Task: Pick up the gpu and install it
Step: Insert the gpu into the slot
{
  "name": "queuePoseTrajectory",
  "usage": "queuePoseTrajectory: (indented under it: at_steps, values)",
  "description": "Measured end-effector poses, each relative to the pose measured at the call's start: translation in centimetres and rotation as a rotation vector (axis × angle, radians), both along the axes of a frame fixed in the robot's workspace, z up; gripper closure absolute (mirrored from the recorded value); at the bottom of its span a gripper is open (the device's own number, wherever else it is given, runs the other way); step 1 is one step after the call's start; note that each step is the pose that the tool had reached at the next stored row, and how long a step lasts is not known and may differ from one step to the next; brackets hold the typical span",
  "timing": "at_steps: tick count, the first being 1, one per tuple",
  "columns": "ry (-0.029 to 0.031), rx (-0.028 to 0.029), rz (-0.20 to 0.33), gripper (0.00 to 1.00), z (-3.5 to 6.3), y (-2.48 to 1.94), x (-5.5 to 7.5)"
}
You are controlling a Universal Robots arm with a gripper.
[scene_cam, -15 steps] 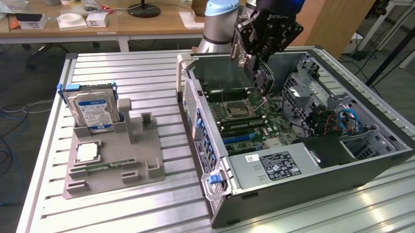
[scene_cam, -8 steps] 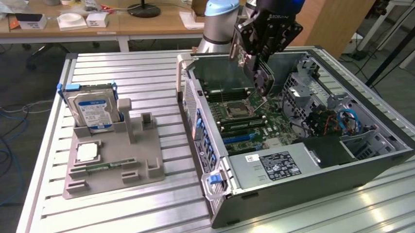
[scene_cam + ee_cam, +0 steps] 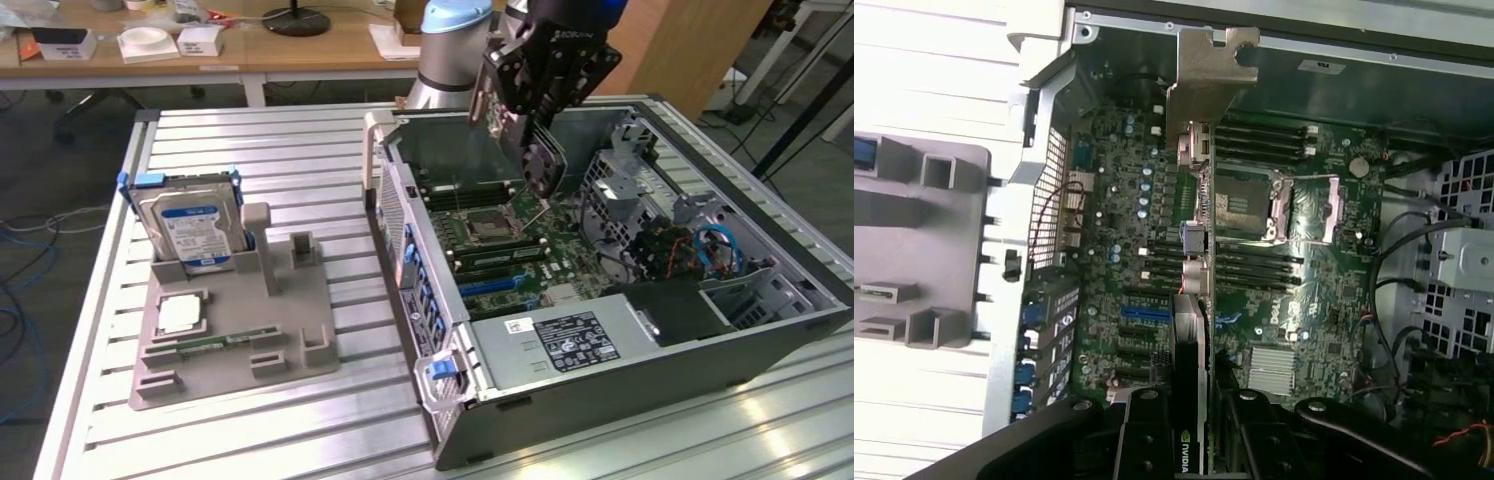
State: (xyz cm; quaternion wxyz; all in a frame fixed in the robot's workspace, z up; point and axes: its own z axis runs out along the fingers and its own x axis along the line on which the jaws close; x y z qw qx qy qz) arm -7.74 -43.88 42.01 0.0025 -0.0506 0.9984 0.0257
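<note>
Closest to my wrist camera are the black fingers (image 3: 1139, 440) of the gripper (image 3: 1194, 425), and they are clamped on the gpu (image 3: 1192, 310) from either side, with no gap showing between pads and card. From there I see the card edge-on: a thin dark board with a small green logo down by the fingers. A row of connectors runs along its edge, and a silver metal bracket (image 3: 1209, 75) sits at the end farthest from the grip. In the exterior view the gripper (image 3: 531, 135) hangs above the open top of the computer case (image 3: 601, 385). The gpu (image 3: 542, 170) drops from it as a narrow dark slab, roughly upright, over the motherboard (image 3: 534, 250). I cannot tell whether its lower edge touches the board. Through the wrist camera the card lies over the strip between the processor socket (image 3: 1239, 205) and the bank of small capacitors. The blue expansion slot (image 3: 1144, 315) sits just beside it. The case walls stand well apart from the card on both flanks, and the drive cage and cables (image 3: 694, 250) are off towards the exterior view's right. Outside the case, on the exterior view's left, the grey parts holder (image 3: 227, 340) sits on the slatted table (image 3: 267, 135), with the hard drive (image 3: 187, 230) standing in it.
</note>
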Motion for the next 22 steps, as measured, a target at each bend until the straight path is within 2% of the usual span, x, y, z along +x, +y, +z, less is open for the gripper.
queuePoseTrajectory:
  at_steps: [22]
  values:
    - [-0.0001, 0.0002, 0.124, 0.74, -0.08, 0.01, 0.0]
